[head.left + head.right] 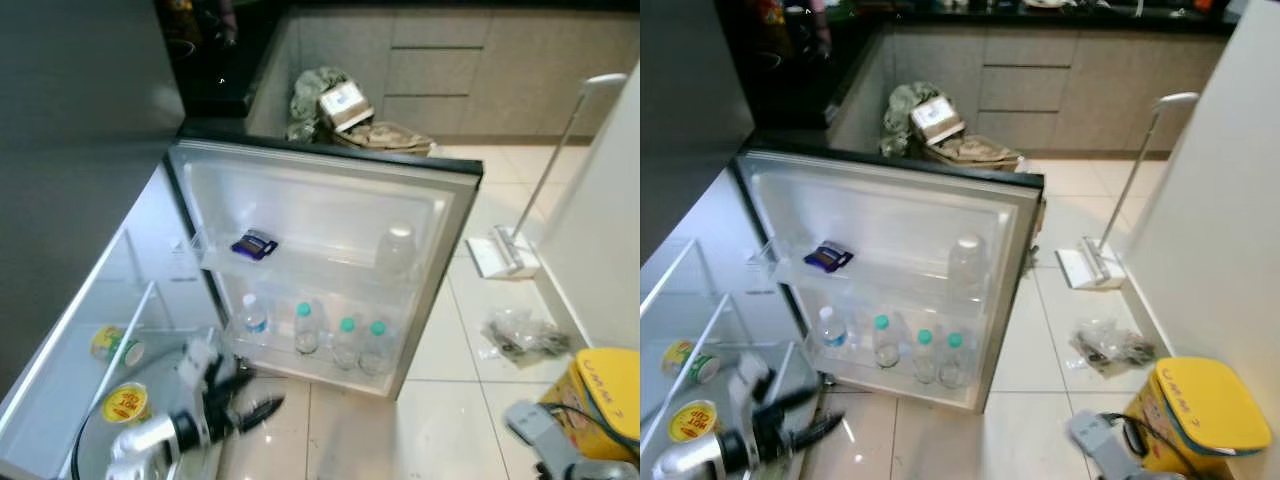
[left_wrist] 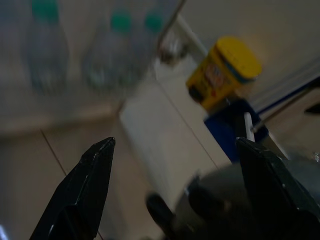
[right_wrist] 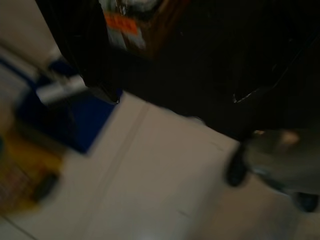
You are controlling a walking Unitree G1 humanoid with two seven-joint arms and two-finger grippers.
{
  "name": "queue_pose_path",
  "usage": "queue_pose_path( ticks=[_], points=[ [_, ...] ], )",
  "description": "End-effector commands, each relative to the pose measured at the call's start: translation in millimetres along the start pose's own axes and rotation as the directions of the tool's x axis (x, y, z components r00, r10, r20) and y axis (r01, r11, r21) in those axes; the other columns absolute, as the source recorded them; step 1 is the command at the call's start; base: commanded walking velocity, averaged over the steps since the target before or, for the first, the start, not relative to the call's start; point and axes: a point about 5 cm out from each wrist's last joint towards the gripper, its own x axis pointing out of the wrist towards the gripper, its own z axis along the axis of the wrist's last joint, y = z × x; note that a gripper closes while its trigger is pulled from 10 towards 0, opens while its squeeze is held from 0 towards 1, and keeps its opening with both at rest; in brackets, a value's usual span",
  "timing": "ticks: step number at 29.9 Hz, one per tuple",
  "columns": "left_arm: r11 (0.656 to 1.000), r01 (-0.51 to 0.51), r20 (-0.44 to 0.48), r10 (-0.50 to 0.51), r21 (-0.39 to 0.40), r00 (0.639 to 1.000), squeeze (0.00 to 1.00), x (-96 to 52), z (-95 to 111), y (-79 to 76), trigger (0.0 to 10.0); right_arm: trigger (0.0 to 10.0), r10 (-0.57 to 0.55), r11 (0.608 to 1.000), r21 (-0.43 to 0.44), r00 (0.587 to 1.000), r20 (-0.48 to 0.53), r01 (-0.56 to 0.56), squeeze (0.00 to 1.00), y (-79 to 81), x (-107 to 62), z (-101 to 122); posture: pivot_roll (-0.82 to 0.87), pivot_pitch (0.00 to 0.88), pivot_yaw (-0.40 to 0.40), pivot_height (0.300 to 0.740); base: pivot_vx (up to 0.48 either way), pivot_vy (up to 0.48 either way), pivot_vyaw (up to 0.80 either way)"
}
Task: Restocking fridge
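Fridge door [image 1: 330,215] stands wide open; its bottom rack holds four water bottles [image 1: 306,328] in a row, w/ a small dark packet [image 1: 254,245] at the left end of the upper rack and a clear bottle [image 1: 396,250] at the right end. Left tool [image 1: 252,398] hangs low by the door's bottom left corner, fingers [image 2: 85,190] apart, nothing between them. Right tool's state: can't tell; a yellow bin [image 1: 603,395] sits on the floor nr the right arm.

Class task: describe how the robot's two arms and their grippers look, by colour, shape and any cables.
The left arm is a silver-white tube ending in a left gripper with two long, tapering black fingers. The right arm is grey-silver and rounded, with a thin black cable running beside it.
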Motion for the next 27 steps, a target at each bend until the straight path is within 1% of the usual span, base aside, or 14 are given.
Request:
queue_pose_path(
  ticks=[1,3,5,6,7,9,11,13,14,15,17,21,25,27],
  points=[
    [0.997,-0.044,-0.052,0.041,-0.071,0.998,0.00,0.5,-18.8,-4.0,10.0,10.0,-0.069,0.997,0.027,0.997,-0.022,0.070,0.00,-2.0,0.3,-10.7,-0.08,0.000,-0.030,0.740,0.000,0.000,0.00],
    [0.982,-0.110,-0.105,0.094,-0.152,0.990,0.00,-0.5,-39.3,-9.0,10.0,10.0,-0.148,0.987,0.055,0.988,-0.047,0.151,0.00,-6.6,-1.1,-21.6,-0.08,0.000,-0.030,0.740,0.000,0.000,0.00],
    [0.976,-0.142,-0.132,0.121,-0.164,0.984,0.00,-0.8,-46.7,-10.6,10.0,10.0,-0.178,0.982,0.061,0.982,-0.055,0.181,0.00,-7.2,-0.9,-25.2,-0.09,0.000,-0.031,0.740,0.000,0.000,0.00],
    [0.945,-0.231,-0.201,0.185,-0.233,0.962,0.00,-0.5,-63.7,-14.6,10.0,10.0,-0.208,0.973,0.084,0.976,-0.070,0.214,0.00,-3.5,0.6,-33.0,-0.09,0.000,-0.032,0.740,0.000,0.000,0.00],
    [0.945,-0.231,-0.201,0.185,-0.233,0.962,0.00,-0.5,-63.7,-14.6,10.0,10.0,-0.208,0.973,0.084,0.976,-0.070,0.214,0.00,-3.5,0.6,-33.0,-0.09,0.000,-0.032,0.740,0.000,0.000,0.00],
    [0.897,-0.342,-0.270,0.268,-0.281,0.925,0.00,-1.1,-79.6,-18.1,10.0,10.0,-0.232,0.963,0.123,0.969,-0.084,0.241,0.00,4.7,3.5,-40.1,-0.09,0.000,-0.031,0.740,0.000,0.000,0.00],
    [0.860,-0.443,-0.303,0.365,-0.253,0.880,0.00,-4.3,-87.2,-17.1,10.0,10.0,-0.232,0.958,0.155,0.969,-0.088,0.243,0.00,14.8,6.9,-43.9,-0.09,0.000,-0.030,0.740,0.000,0.000,0.00],
    [0.769,-0.572,-0.311,0.490,-0.287,0.814,0.00,-9.7,-91.4,-12.5,10.0,10.0,-0.215,0.958,0.173,0.973,-0.084,0.227,0.00,27.6,10.8,-46.9,-0.09,0.000,-0.033,0.740,0.000,0.000,0.00],
    [0.711,-0.617,-0.330,0.525,-0.336,0.784,0.00,-13.4,-99.0,-15.1,10.0,10.0,-0.184,0.965,0.171,0.978,-0.094,0.198,0.00,41.8,13.9,-53.2,-0.08,0.000,-0.036,0.740,0.000,0.000,0.00],
    [0.671,-0.644,-0.347,0.544,-0.368,0.764,0.00,-15.7,-104.5,-17.5,10.0,10.0,-0.164,0.969,0.170,0.981,-0.102,0.179,0.00,52.0,15.7,-57.6,-0.08,0.000,-0.037,0.740,0.000,0.000,0.00],
    [0.634,-0.663,-0.375,0.548,-0.398,0.748,0.00,-17.5,-113.1,-23.5,10.0,10.0,-0.131,0.971,0.184,0.985,-0.110,0.150,0.00,66.5,18.0,-63.0,-0.08,0.000,-0.035,0.740,0.000,0.000,0.00],
    [0.616,-0.672,-0.407,0.536,-0.410,0.740,0.00,-15.5,-122.6,-33.2,10.0,10.0,-0.077,0.969,0.229,0.993,-0.091,0.096,0.00,81.9,20.6,-64.4,-0.08,0.000,-0.035,0.740,0.127,0.000,0.00],
    [0.614,-0.674,-0.413,0.534,-0.411,0.738,0.00,-14.0,-124.5,-35.8,10.0,10.0,-0.050,0.971,0.227,0.995,-0.085,0.068,0.00,85.6,21.2,-64.0,-0.08,0.000,-0.035,0.740,0.262,0.000,0.00],
    [0.618,-0.675,-0.419,0.532,-0.403,0.736,0.00,-14.0,-125.0,-36.2,10.0,10.0,-0.040,0.978,0.200,0.996,-0.085,0.056,0.00,86.3,21.5,-62.7,-0.08,0.000,-0.036,0.740,0.270,-0.322,0.77]
  ],
)
